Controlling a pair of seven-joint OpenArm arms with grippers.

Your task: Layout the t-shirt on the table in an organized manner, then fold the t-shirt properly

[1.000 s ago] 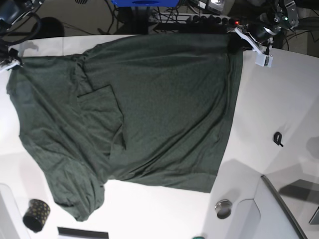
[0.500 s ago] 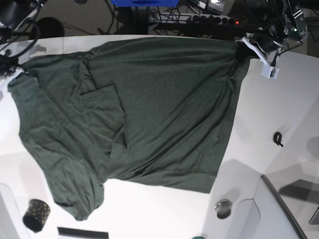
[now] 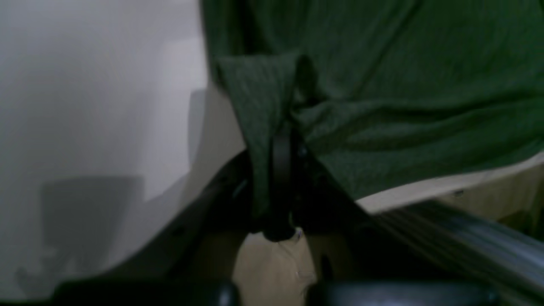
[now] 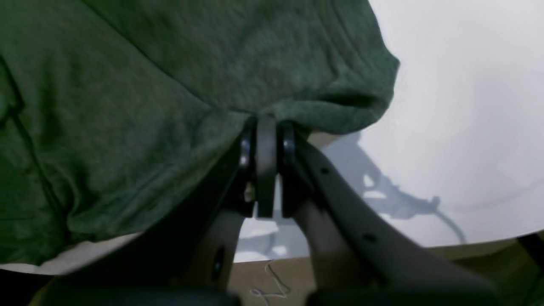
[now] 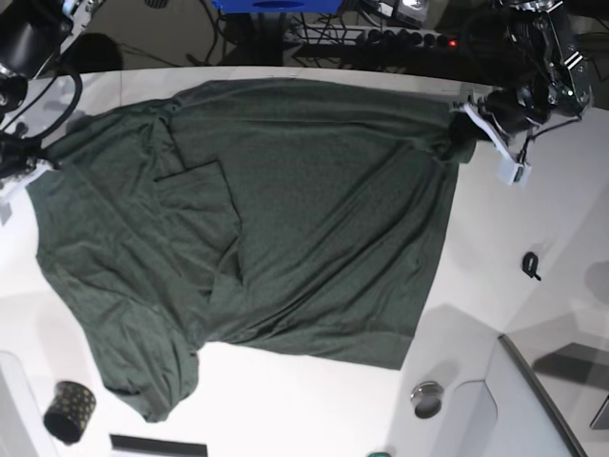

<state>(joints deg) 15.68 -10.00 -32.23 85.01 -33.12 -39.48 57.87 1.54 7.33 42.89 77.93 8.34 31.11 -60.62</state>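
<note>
The dark green t-shirt lies spread over the white table, rumpled, with a flap folded over its left half and a sleeve hanging toward the front left. My left gripper is shut on the shirt's top right corner; up close the cloth wraps around its closed black fingers. My right gripper is shut on the shirt's top left corner, and the hem bunches at its pinched fingertips. Both held corners are lifted a little off the table.
A small black gold-dotted cup stands at the front left. A small black clip lies on the right, with a round metal disc and a grey panel edge at the front right. Cables and a power strip run behind the table's far edge.
Both grippers have pulled their shirt corners toward the near side. The shirt's top edge has come down from the table's far edge, and the cloth has shifted with it.
</note>
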